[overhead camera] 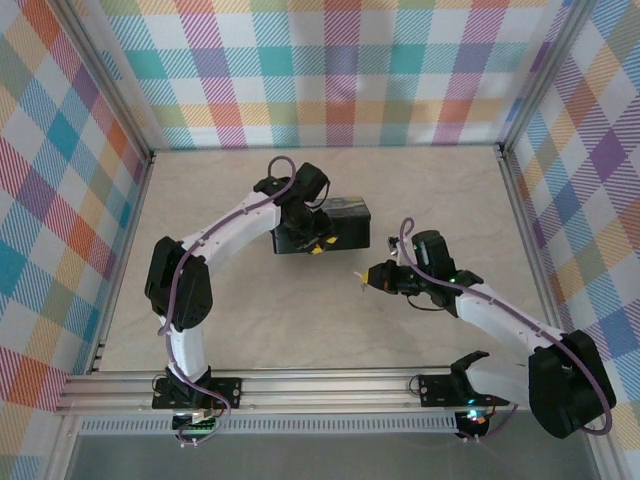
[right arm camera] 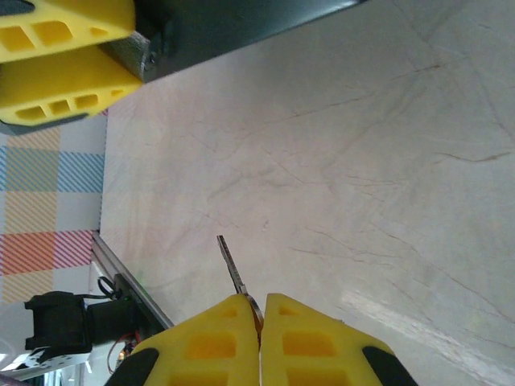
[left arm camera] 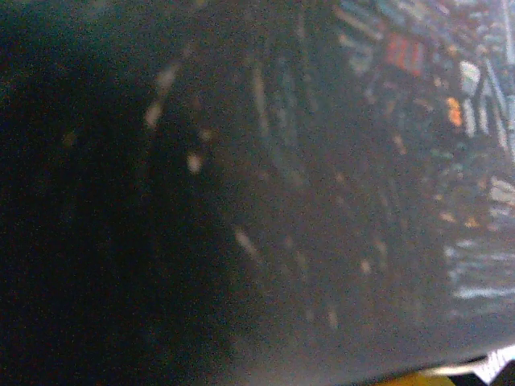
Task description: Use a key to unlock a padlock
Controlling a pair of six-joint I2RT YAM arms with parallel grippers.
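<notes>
Right gripper (right arm camera: pixel 259 304): fingers pressed together on slim metal key (right arm camera: pixel 231 264), blade jutting out above pale table (right arm camera: pixel 362 161); left gripper (overhead camera: pixel 312 246): at near edge of dark tin (overhead camera: pixel 345 222), finger state indiscernible

We see the key (right arm camera: pixel 231 265) as a slim, pale silvery strip of metal with a narrow, straight blade. Its rounded head is pinched between the two yellow fingers of the right gripper (right arm camera: pixel 259 301), which are pressed together on it, so most of the blade juts out free beyond the fingertips. It is held off the pale stone-patterned table (right arm camera: pixel 386 177), not touching it, right of the middle, with the tip pointing left across the scene.
</notes>
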